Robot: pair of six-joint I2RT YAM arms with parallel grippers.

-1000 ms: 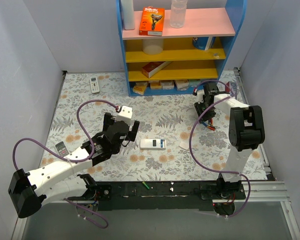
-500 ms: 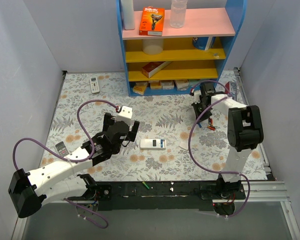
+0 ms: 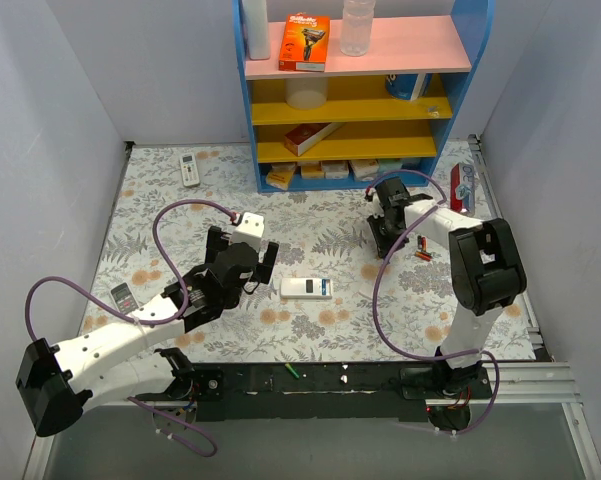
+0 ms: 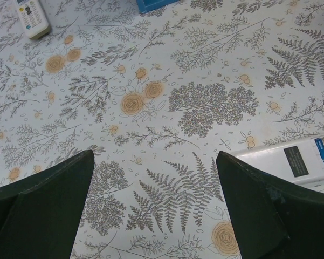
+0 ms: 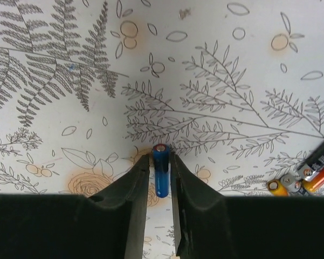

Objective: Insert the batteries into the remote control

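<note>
remote control (image 4: 277,164) cut off at right edge; batteries (image 5: 312,172) likewise

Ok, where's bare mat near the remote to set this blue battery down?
Free: mat between the remote control and the shelf, and between it and the near rail. Crowded: its left, under the open left claw, and the loose batteries by the right claw.

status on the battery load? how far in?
Early. Done: the right gripper has one blue battery pinched, clear of the pile. In hand: that cell, not yet at the remote control, which lies apart with the left gripper open beside it. Left: seat this cell, then the other batteries lying loose. One blue cell visible in the remote.
</note>
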